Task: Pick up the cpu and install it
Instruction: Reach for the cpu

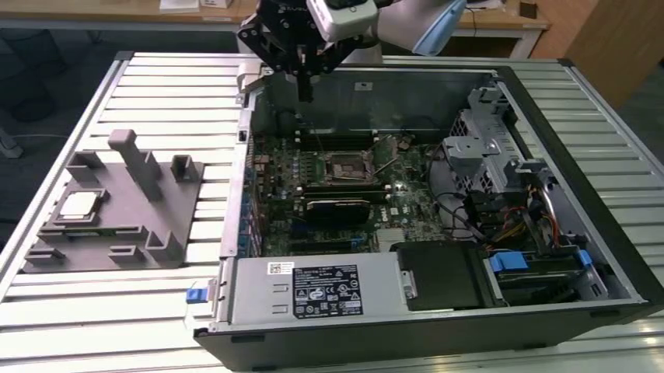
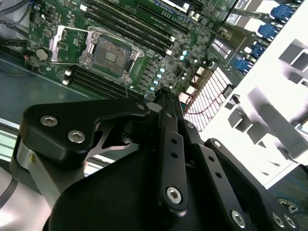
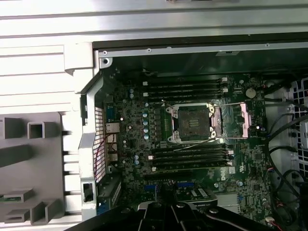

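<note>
Pincer (image 1: pixel 304 95) hangs closed and empty over the open case (image 1: pixel 415 342)
We see the cpu (image 1: pixel 80 204) lying on the grey fixture (image 1: pixel 155 233), well apart on the surface (image 1: pixel 155 78); the socket (image 1: pixel 343 165) stands open for it

Cpu (image 1: pixel 79 204) on block (image 1: pixel 104 237), beside computer case (image 1: pixel 415 342).

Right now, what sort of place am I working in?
Likely a lab or workshop bench set up for PC assembly: an open computer case lies on a slatted metal table, a grey fixture beside it holds the cpu, and wooden desks stand behind.
</note>
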Available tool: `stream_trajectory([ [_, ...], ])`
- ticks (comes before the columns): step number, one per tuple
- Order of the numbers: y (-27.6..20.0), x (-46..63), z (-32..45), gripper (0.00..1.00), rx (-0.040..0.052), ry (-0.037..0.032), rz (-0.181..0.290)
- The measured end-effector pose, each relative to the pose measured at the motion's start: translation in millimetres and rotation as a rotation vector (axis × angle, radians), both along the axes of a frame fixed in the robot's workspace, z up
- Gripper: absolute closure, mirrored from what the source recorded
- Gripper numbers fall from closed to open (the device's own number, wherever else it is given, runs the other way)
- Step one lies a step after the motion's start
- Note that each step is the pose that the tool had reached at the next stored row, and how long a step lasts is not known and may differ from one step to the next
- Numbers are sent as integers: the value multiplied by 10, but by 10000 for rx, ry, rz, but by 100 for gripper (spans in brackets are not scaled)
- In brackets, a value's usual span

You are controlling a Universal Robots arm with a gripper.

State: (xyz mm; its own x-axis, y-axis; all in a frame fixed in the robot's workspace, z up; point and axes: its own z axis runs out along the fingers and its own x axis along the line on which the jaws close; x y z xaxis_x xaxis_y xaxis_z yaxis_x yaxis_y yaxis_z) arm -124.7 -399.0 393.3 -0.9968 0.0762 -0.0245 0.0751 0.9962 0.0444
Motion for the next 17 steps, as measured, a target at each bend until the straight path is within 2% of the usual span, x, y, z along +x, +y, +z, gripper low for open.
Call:
stream_trajectory([
  [17,0,-214,-1,89,0,-2,0],
])
